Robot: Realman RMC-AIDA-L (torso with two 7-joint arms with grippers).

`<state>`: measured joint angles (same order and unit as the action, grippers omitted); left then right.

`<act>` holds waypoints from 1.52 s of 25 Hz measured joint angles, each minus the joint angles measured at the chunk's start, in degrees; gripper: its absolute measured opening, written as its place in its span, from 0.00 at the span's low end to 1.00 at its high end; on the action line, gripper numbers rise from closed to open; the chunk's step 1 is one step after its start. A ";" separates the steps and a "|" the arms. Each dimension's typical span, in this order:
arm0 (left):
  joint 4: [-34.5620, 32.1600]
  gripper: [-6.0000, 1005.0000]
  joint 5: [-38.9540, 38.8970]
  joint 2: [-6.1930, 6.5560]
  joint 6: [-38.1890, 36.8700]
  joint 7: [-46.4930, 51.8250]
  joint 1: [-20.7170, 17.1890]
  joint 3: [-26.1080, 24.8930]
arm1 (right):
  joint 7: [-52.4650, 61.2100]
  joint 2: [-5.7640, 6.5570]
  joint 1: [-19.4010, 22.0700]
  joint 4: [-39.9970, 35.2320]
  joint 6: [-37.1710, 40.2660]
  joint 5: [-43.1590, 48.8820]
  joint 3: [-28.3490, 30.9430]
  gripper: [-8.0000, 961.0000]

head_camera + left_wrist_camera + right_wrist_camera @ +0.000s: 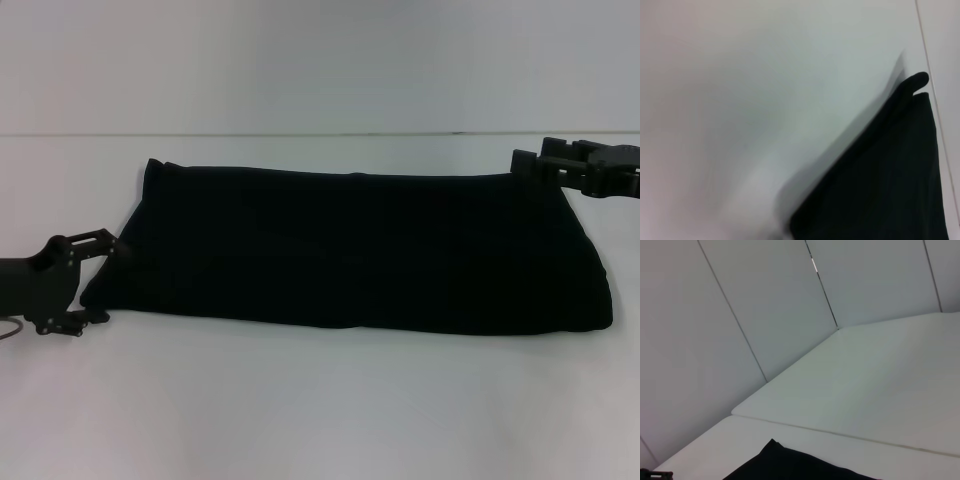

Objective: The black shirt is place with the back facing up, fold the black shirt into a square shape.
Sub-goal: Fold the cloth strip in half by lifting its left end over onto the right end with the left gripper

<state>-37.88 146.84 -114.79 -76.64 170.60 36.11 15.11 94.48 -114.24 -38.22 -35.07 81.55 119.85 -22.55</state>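
Note:
The black shirt (pixel 350 250) lies on the white table (pixel 320 410) as a long, flat band running left to right, with no print showing. My left gripper (pixel 106 279) is at the band's left end, open, one finger by the edge and the other just off the near left corner. My right gripper (pixel 530 163) hovers at the far right corner of the shirt. In the left wrist view the shirt (pixel 890 190) fills one corner of the picture. The right wrist view catches only a pointed corner of the shirt (pixel 785 465).
Bare white tabletop lies in front of the shirt and behind it up to a seam (pixel 300 134) at the back. Pale wall panels (pixel 765 300) stand beyond the table.

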 joint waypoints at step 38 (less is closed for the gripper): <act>0.97 0.94 -0.33 -0.44 2.48 -0.96 -0.79 0.04 | -0.16 -0.09 0.16 0.09 -0.16 0.03 -0.30 0.84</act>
<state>-36.91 146.51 -115.23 -74.16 169.64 35.33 15.15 94.32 -114.33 -38.06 -34.98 81.39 119.88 -22.85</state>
